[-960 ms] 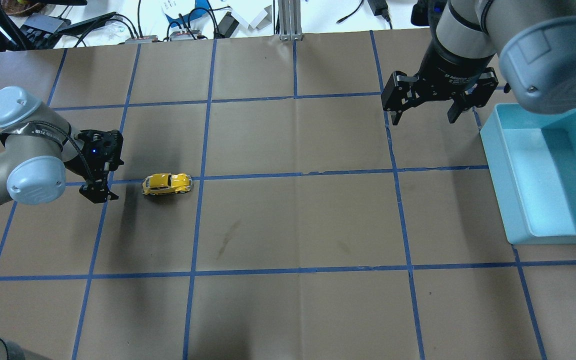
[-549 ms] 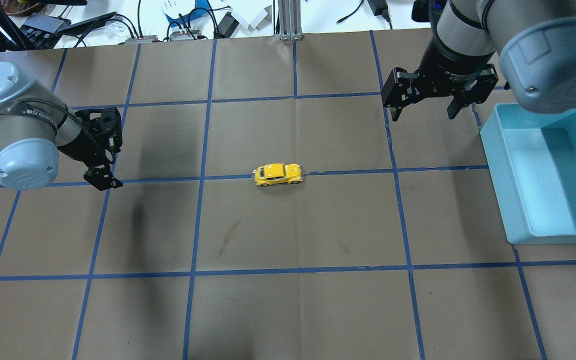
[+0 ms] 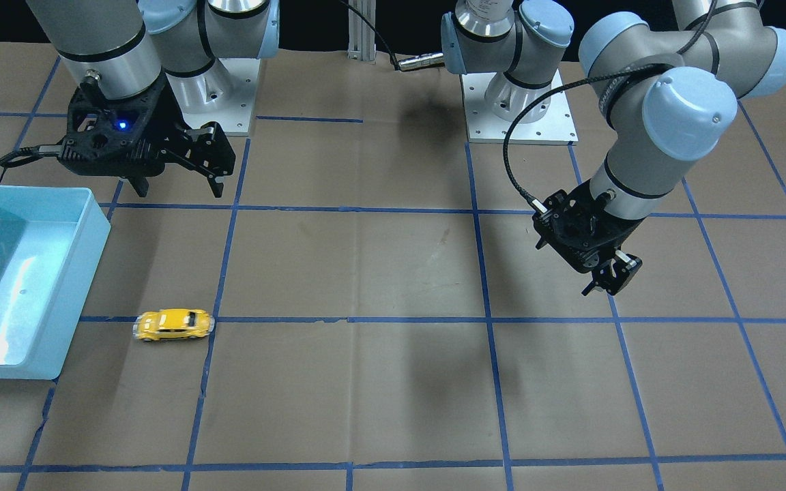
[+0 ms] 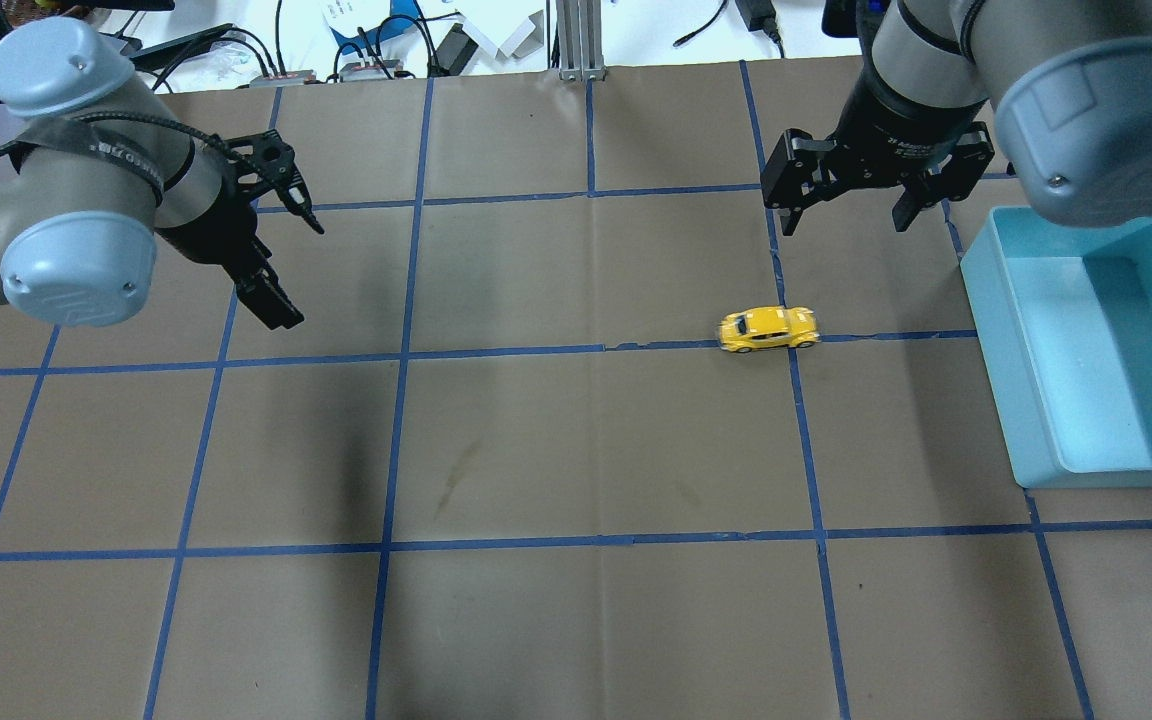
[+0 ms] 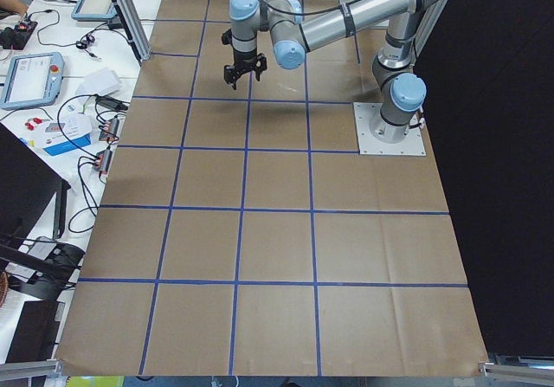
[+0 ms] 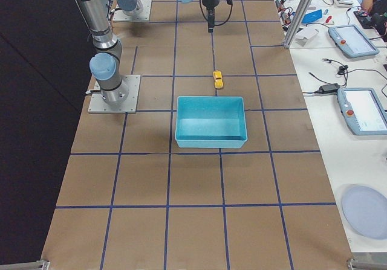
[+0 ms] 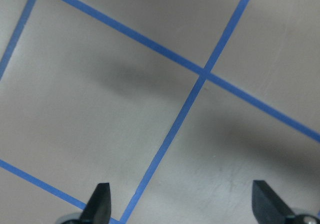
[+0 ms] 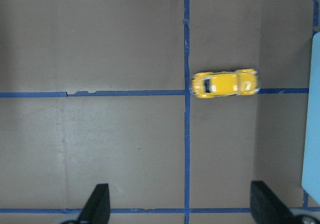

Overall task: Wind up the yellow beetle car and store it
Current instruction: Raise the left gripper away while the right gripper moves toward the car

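Note:
The yellow beetle car point(image 4: 768, 330) stands alone on the brown paper table, on a blue tape line, a short way left of the blue bin point(image 4: 988, 310). It also shows in the front-facing view point(image 3: 173, 324), the exterior right view point(image 6: 217, 79) and the right wrist view point(image 8: 226, 83). My right gripper point(image 4: 846, 222) hangs open and empty above the table, beyond the car and apart from it; it also shows in the front-facing view point(image 3: 179, 191). My left gripper point(image 4: 300, 272) is open and empty, far to the car's left, and also shows in the front-facing view point(image 3: 602, 289).
The light blue bin point(image 3: 93, 235) is open-topped with nothing in it, at the table's right end. Cables and devices point(image 4: 356, 50) lie beyond the far edge. The left wrist view shows only taped brown paper point(image 7: 150, 108).
The car has rolled right along the tape line, from beside my left gripper to below my right gripper near the bin. My left arm has risen and swung toward the far side.

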